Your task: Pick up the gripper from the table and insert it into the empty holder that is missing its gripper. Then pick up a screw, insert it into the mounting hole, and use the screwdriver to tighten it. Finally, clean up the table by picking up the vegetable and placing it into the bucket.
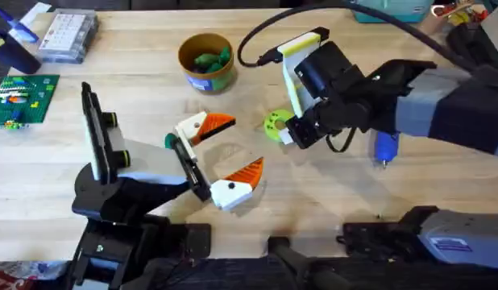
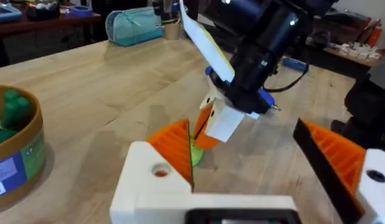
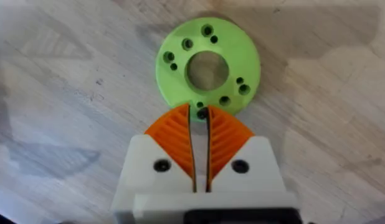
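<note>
A lime-green ring with small holes lies flat on the table [image 1: 346, 193]. My right gripper [image 1: 290, 134] [image 3: 200, 119] points down at its near rim, shut with only a slit between the orange pads. My left gripper [image 1: 238, 146] [image 2: 255, 162] stands open just left of it, holding nothing. Farther back, the yellow bucket [image 1: 205, 61] [image 2: 15, 155] holds dark green pieces. The blue screwdriver [image 1: 385, 148] [image 2: 265, 99] lies beyond the right arm, partly hidden by it. The holder and the screw are out of view.
A clear compartment box [image 1: 68, 34] and a green board [image 1: 22, 98] sit at the far left. A black cable [image 1: 257, 36] loops behind the right wrist. A teal pouch [image 2: 133, 26] lies at the table's far edge.
</note>
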`<state>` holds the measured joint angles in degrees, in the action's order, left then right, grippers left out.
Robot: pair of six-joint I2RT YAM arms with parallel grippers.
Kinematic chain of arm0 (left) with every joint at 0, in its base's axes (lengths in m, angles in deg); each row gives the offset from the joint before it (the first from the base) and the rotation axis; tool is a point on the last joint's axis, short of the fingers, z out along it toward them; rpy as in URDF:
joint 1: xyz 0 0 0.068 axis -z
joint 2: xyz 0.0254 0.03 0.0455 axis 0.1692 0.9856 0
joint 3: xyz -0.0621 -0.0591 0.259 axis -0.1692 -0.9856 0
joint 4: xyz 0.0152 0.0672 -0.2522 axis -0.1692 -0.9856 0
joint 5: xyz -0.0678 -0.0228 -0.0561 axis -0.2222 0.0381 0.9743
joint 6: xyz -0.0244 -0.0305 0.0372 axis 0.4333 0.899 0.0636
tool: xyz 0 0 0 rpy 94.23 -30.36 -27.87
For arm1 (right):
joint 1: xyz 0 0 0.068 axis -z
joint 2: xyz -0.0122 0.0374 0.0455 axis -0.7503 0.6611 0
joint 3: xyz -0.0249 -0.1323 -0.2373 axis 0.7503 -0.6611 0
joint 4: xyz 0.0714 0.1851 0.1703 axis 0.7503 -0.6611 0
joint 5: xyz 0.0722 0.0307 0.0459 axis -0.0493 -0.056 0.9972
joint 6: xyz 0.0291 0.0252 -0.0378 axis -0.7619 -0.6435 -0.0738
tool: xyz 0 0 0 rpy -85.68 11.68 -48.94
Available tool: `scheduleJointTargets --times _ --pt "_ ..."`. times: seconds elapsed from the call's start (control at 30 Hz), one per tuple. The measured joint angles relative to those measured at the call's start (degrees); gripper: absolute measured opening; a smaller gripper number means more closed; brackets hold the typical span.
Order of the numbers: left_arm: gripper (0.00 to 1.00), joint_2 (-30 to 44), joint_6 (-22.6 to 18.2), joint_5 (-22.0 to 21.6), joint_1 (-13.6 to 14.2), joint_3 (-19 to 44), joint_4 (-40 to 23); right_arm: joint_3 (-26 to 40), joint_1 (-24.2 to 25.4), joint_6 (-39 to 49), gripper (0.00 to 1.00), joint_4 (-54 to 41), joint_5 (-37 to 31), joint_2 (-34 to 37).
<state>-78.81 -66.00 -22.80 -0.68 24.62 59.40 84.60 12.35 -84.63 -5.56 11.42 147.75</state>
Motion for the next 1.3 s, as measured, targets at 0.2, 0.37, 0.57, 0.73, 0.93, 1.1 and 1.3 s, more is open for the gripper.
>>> scheduleJointTargets --times 0.2,0.37,0.57,0.73,0.93,1.1,1.3 --pt "0.991 0.00 0.00 0.00 0.00 0.00 0.00 -0.01 0.00 0.07 0.015 -0.20 -0.51 0.00" --pt "0.991 0.01 0.00 -0.01 0.00 0.00 0.00 -0.01 0.00 0.00 0.004 -0.22 -1.79 0.01" --pt "0.991 0.00 0.00 0.00 0.00 0.00 0.00 -0.01 0.00 0.00 0.004 -0.20 -2.14 0.01" --pt "0.991 0.00 0.00 -0.01 0.00 0.00 0.00 0.00 0.00 0.00 0.004 0.01 -2.14 0.01" --pt "0.991 0.00 0.00 0.00 0.00 0.00 0.00 2.88 0.00 0.00 0.004 -6.02 -2.14 -0.08" --pt "0.991 0.00 0.00 0.00 0.00 0.00 0.00 10.66 0.00 0.01 0.004 -14.44 -2.14 -3.12" --pt "0.991 0.00 0.00 0.00 0.00 0.00 0.00 15.58 0.00 0.01 0.004 -17.70 -2.14 -5.56"
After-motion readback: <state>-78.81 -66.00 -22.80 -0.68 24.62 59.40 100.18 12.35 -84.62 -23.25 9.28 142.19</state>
